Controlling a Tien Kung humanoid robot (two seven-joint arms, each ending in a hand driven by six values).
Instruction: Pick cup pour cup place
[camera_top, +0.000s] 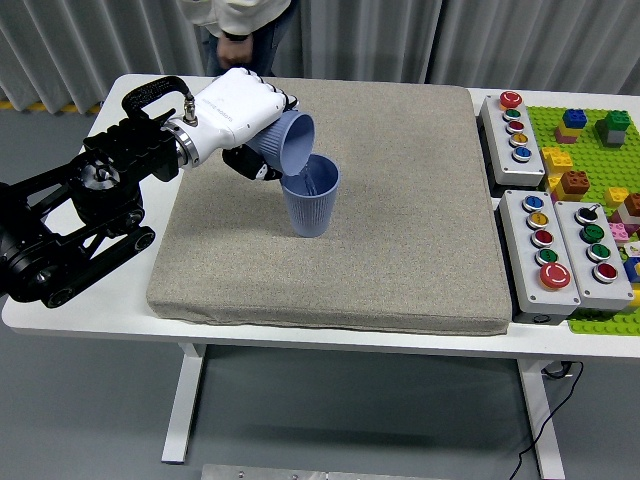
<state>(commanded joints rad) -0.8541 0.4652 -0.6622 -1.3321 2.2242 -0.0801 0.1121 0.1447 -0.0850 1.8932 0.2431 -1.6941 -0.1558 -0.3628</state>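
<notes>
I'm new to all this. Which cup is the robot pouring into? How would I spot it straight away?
Look at the grey mat covering most of the white table. On its left half stands an upright blue cup. The left hand holds a second blue cup tipped over its rim; the one you want stands free on the mat, mouth up, with no hand on it.

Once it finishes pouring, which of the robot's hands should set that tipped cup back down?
Probably the left. The left hand already grips the tilted blue cup, its mouth over the upright blue cup on the grey mat. The right hand is out of view, so a handover would add needless moves.
</notes>
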